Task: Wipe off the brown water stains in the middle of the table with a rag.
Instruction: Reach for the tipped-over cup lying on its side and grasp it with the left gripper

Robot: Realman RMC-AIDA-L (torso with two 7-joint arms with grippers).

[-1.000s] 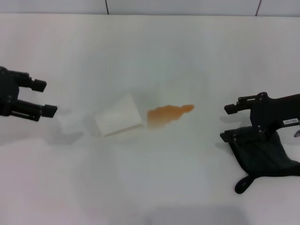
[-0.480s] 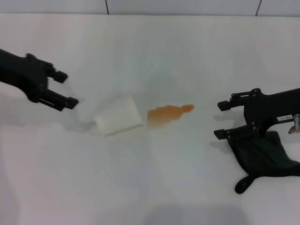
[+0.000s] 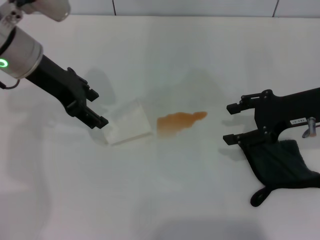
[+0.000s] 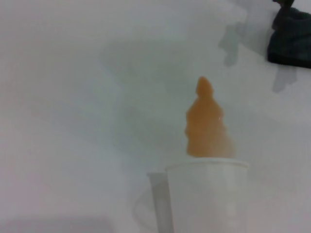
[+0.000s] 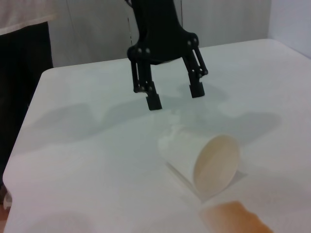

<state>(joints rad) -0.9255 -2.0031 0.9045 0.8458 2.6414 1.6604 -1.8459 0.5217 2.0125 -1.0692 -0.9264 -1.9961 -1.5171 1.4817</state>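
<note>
The brown water stains (image 3: 179,121) lie in the middle of the white table (image 3: 165,195), just right of a white cup (image 3: 127,122) lying on its side. My left gripper (image 3: 98,108) is open and hovers at the cup's left end, not touching it. My right gripper (image 3: 229,123) is open, to the right of the stains. The dark rag (image 3: 280,165) lies on the table under and in front of that gripper, its loop tag (image 3: 259,196) toward the front. The left wrist view shows the stains (image 4: 206,121) beyond the cup (image 4: 209,194), and the rag (image 4: 291,39) farther off. The right wrist view shows the left gripper (image 5: 176,97) above the cup (image 5: 204,165).
The table's far edge (image 3: 200,16) meets a tiled wall at the back. The cup's open mouth faces the stains (image 5: 238,221). Bare tabletop lies in front of the cup and stains.
My left arm has swung in from the far left to the cup's left end. My right gripper has shifted slightly left toward the stains. The rag has stayed in place.
</note>
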